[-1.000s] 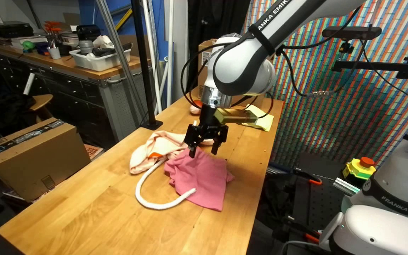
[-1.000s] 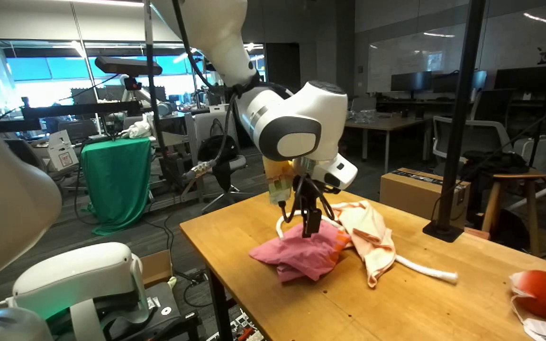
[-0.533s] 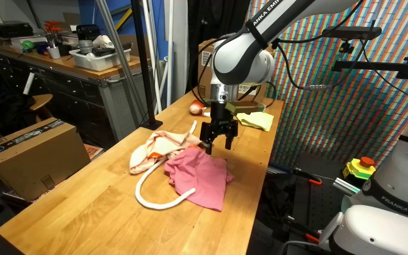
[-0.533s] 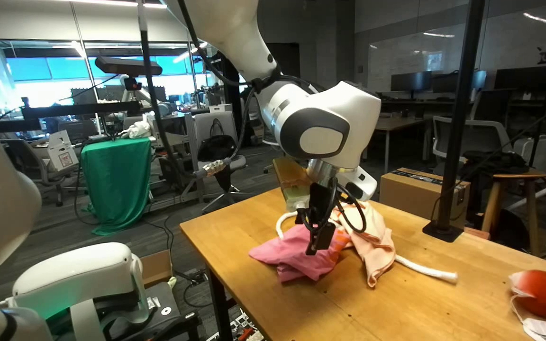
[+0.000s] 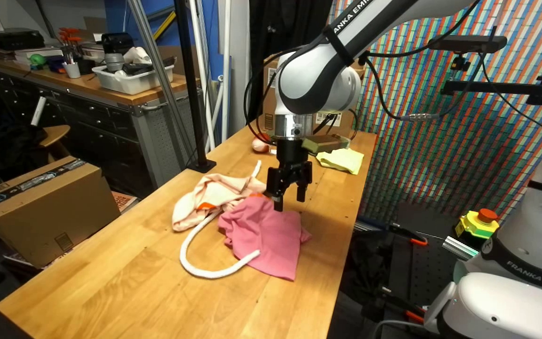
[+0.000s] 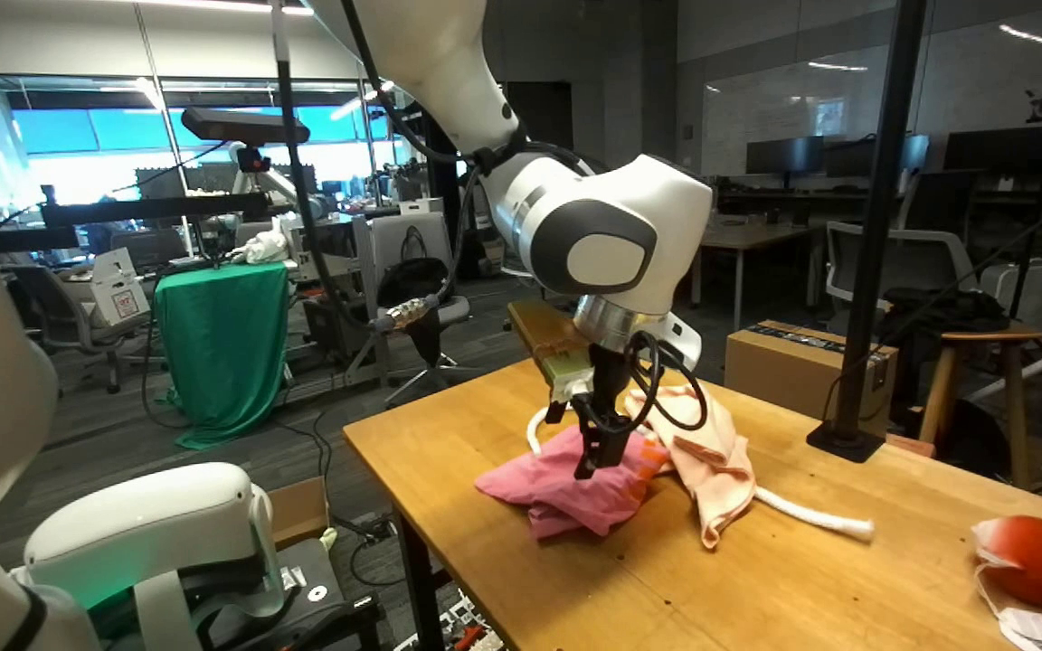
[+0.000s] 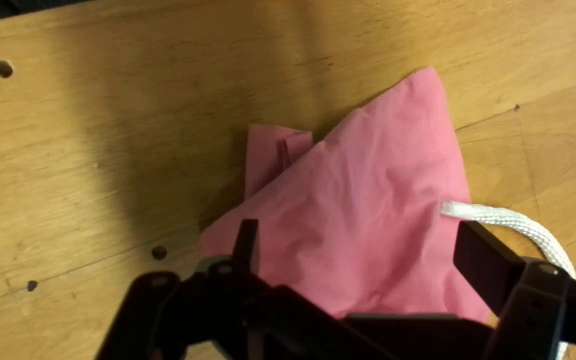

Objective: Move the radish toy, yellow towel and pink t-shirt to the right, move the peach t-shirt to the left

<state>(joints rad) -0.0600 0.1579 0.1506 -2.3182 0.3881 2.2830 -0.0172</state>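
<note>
The pink shirt (image 5: 271, 238) lies bunched on the counter (image 5: 125, 282), and picking it up looks like the step in hand. The claw (image 5: 290, 202) hangs over it with its fingers spread wide, holding nothing; whether a fingertip brushes the cloth I cannot tell. To do this well, come straight down and pinch a raised fold near the middle rather than a flat edge, since thin cloth would probably slip from a shallow bite. Go low enough to gather fabric, but don't press into the counter.

Mind the white rope (image 7: 535, 229): its tip rests on the shirt, just beside one finger in the wrist view, so a pinch shifted that way could trap it. The peach shirt (image 5: 219, 193) touches the pink one along one side and might get dragged, so lift before carrying.

Farther off are the yellow towel (image 5: 344, 162) and the radish toy (image 6: 1041, 561), both well apart from the shirts. They seem to lie on what is probably meant as the right side, so the pink shirt should follow them. A black post (image 6: 874, 226) stands at the counter's edge near the peach shirt; swing wide of it when that shirt's turn comes.
</note>
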